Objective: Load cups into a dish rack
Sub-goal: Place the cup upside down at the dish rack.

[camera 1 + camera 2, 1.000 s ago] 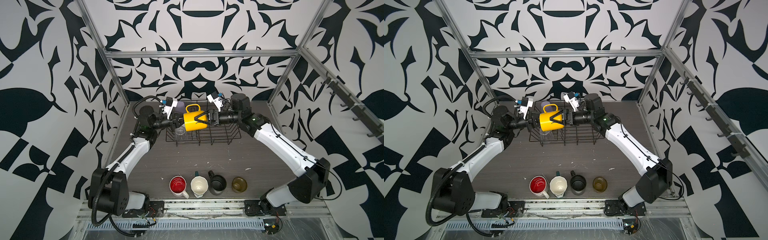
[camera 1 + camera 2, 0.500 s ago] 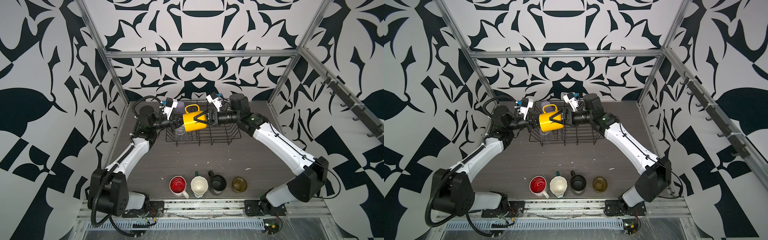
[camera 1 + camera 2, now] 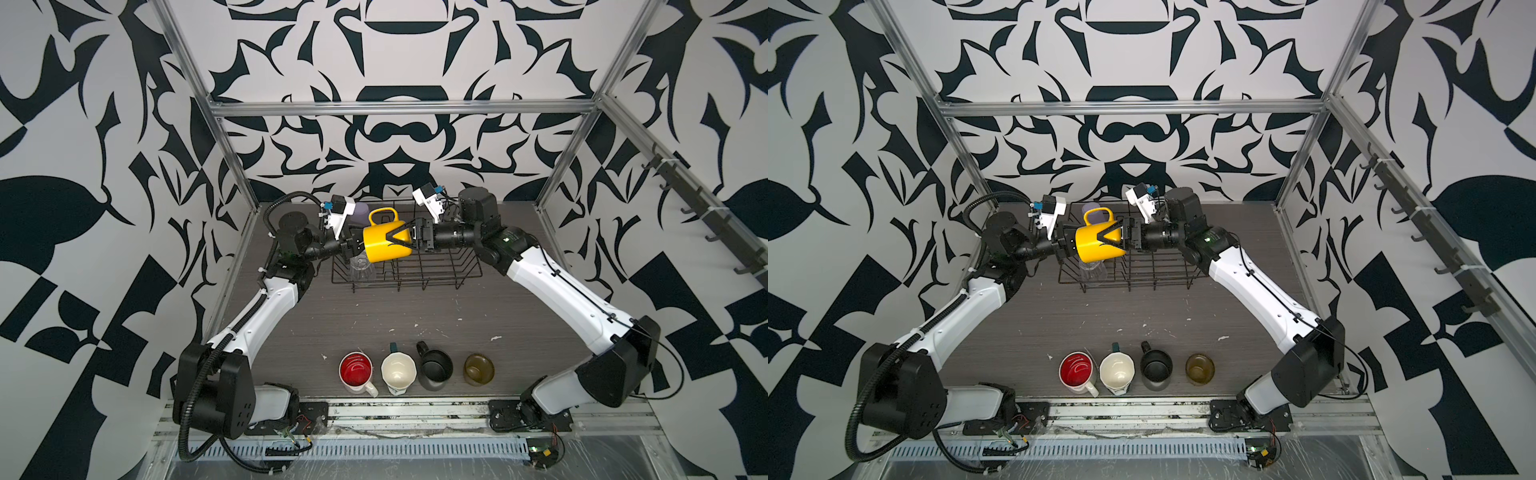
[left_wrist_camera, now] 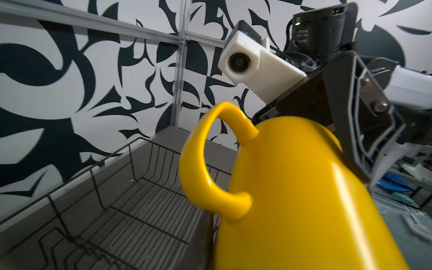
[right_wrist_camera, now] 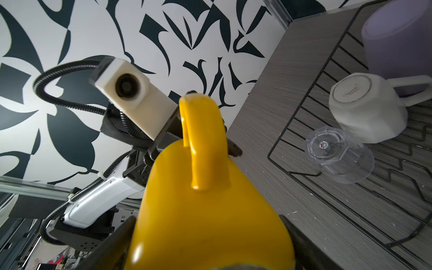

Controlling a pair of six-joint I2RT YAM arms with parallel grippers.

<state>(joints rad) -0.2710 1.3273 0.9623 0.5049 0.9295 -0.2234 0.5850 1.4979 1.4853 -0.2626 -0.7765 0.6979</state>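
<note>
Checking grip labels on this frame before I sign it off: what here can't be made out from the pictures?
On the left gripper, the fingertips are hidden behind the yellow mug in both top views, so open or shut is unclear.
The white faceted mug is not seen in either top view, apparently behind the yellow mug. Only the right wrist view shows it.
The lilac tumbler is cut off by the right wrist view's edge.

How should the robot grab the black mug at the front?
Probably pinch the rim of the black mug from above, on the side facing the olive-brown cup: it stands upright, mouth open, and the cream mug crowds its other side.
</note>
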